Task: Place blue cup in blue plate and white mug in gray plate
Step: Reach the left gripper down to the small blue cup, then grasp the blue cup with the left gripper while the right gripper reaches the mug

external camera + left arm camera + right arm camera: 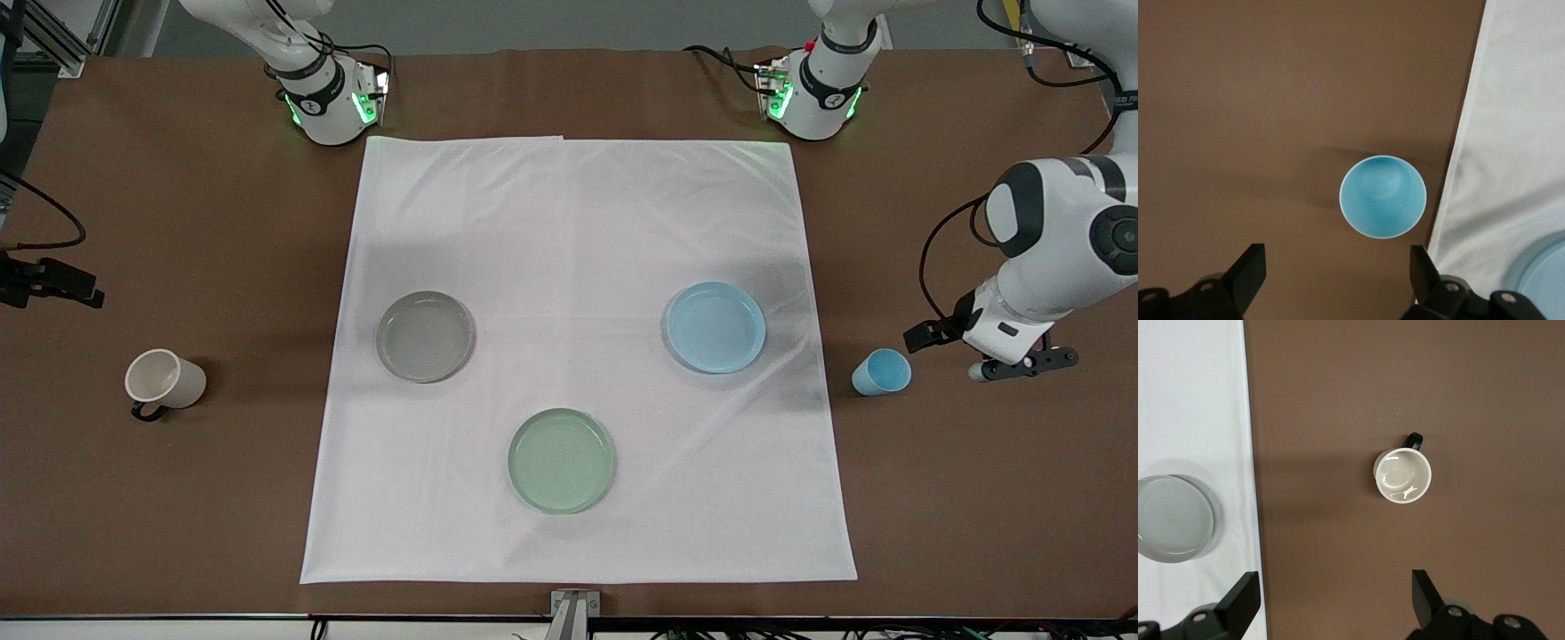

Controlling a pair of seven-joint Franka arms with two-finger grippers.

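Note:
The blue cup [880, 372] stands upright on the brown table just off the white cloth, at the left arm's end; it also shows in the left wrist view [1383, 197]. My left gripper [1022, 365] [1336, 267] is open and empty, up in the air beside the cup. The blue plate [716, 326] lies empty on the cloth. The white mug [164, 380] [1403, 475] stands upright on the brown table at the right arm's end. My right gripper [52, 282] [1333, 587] is open and empty, high above the table near the mug. The gray plate [425, 336] [1173, 517] lies empty.
A pale green plate [561, 460] lies empty on the white cloth [578, 213], nearer to the front camera than the other two plates. The cloth's edge [1458, 167] runs close by the blue cup. Both arm bases stand along the table's back edge.

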